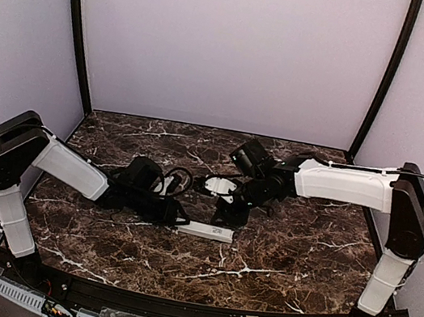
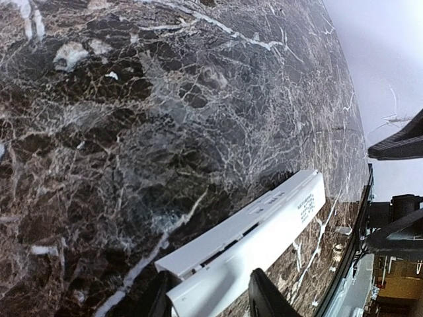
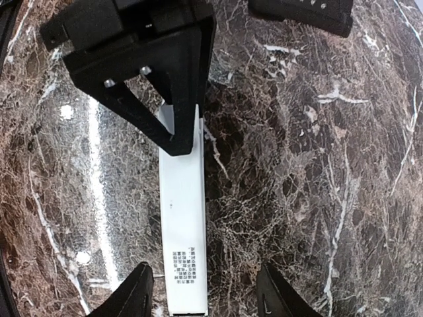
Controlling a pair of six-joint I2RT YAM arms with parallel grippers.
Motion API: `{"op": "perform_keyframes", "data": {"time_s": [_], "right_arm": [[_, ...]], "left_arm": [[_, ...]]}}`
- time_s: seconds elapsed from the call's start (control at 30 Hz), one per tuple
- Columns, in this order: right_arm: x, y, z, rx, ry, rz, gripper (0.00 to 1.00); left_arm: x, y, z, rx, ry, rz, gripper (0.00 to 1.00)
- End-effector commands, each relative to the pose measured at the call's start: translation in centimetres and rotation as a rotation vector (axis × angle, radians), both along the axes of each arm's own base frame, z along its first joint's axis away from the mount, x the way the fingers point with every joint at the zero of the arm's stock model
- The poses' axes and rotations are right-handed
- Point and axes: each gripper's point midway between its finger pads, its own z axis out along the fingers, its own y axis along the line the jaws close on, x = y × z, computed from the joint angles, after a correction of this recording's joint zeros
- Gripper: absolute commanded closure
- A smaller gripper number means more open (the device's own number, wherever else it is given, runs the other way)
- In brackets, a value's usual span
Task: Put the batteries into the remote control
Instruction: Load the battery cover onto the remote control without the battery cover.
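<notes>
Roughly at centre frame, the white remote control (image 1: 211, 231) lies flat on the marbled desk (image 1: 301, 256), one end between the left hand's part-open fingers, the right hand (image 3: 205, 272) released and straddling the other end; a steadying step, seemingly, with no batteries visible, so fetching one likely comes next.

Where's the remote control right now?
Top view: the remote control lies flat mid-way across the marble table, its left end between the left gripper's part-open fingers, and the open right gripper straddles its other end.
</notes>
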Motion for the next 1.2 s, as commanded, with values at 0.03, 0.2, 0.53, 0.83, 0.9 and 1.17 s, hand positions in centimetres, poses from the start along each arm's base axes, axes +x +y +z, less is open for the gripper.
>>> {"op": "perform_keyframes", "data": {"time_s": [0.03,0.2,0.53,0.83,0.9,1.17], "right_arm": [[-0.9,0.0,1.2,0.065,0.09,-0.008,0.6],[-0.6,-0.6,-1.2,-0.014,0.121,-0.035,0.7],[-0.5,-1.6,-4.5,-0.108,0.162,-0.07,0.74],[-1.0,-2.3,-6.1,-0.159,0.199,-0.074,0.77],[-1.1,-2.3,-5.9,-0.159,0.205,-0.071,0.77],[-1.4,-2.6,-5.7,-0.167,0.206,-0.069,0.76]], "left_arm": [[-0.2,-0.4,-0.1,0.018,-0.002,-0.028,0.6],[-0.3,-0.4,-0.2,0.021,0.0,-0.03,0.6],[-0.4,-0.4,-0.4,0.019,0.004,-0.031,0.61],[-0.3,-0.5,-0.4,0.017,-0.001,-0.033,0.63],[-0.3,-0.4,-0.4,0.019,-0.001,-0.033,0.65],[-0.4,-0.1,-0.5,0.032,0.001,-0.022,0.7]]}}
